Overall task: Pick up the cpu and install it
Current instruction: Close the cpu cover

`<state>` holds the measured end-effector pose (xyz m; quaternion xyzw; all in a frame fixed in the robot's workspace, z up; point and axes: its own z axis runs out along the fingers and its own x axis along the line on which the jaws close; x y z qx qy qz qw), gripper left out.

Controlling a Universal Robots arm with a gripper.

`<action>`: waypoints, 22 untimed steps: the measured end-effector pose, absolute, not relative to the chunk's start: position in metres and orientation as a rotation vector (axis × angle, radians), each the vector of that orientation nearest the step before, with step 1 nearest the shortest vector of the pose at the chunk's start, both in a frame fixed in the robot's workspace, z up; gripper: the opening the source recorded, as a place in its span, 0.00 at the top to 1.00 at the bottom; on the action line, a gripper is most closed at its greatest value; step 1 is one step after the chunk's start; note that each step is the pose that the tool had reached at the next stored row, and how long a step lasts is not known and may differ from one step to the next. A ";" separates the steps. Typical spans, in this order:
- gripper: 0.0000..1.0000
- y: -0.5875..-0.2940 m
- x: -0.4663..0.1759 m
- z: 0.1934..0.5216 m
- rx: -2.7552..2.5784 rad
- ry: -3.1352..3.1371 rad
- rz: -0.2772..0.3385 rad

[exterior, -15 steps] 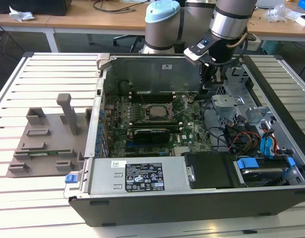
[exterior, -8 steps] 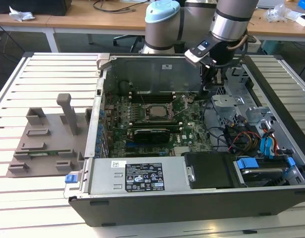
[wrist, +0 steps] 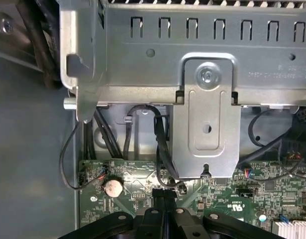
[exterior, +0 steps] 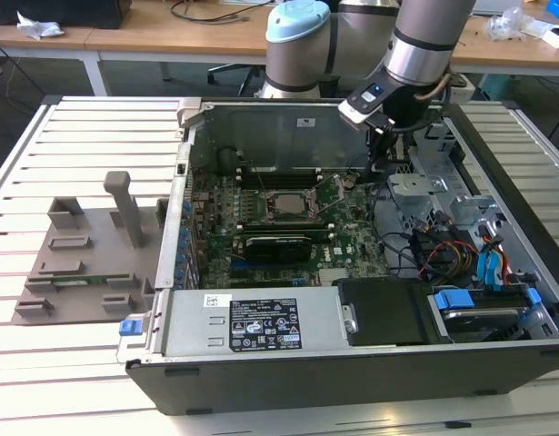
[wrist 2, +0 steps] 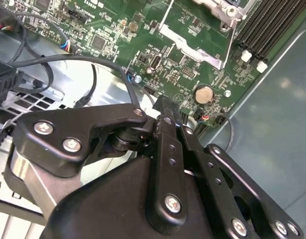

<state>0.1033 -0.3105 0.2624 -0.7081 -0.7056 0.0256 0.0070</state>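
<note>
Flat in socket [exterior: 261, 205] sits cpu [exterior: 284, 203], plate up, square so no long axis; gripper [exterior: 379, 168] pressed together, empty, over board nr socket, exterior view's right

Silver arm [exterior: 426, 41], pale-blue joint cap [exterior: 297, 20], black jaws

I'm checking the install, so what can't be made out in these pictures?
Socket: cut off by the picture edge in the second wrist view.
Motherboard beneath the end effector: hidden by its black linkage, second wrist view.
</note>
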 end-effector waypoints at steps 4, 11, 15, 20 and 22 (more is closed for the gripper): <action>0.89 -0.309 0.096 0.259 -2.208 -2.201 0.065; 0.89 -0.309 0.090 0.245 -2.166 -2.221 0.041; 0.89 -0.309 0.083 0.241 -2.155 -2.230 0.039; 0.89 -0.309 0.081 0.241 -2.154 -2.230 0.038; 0.89 -0.309 0.078 0.241 -2.155 -2.230 0.038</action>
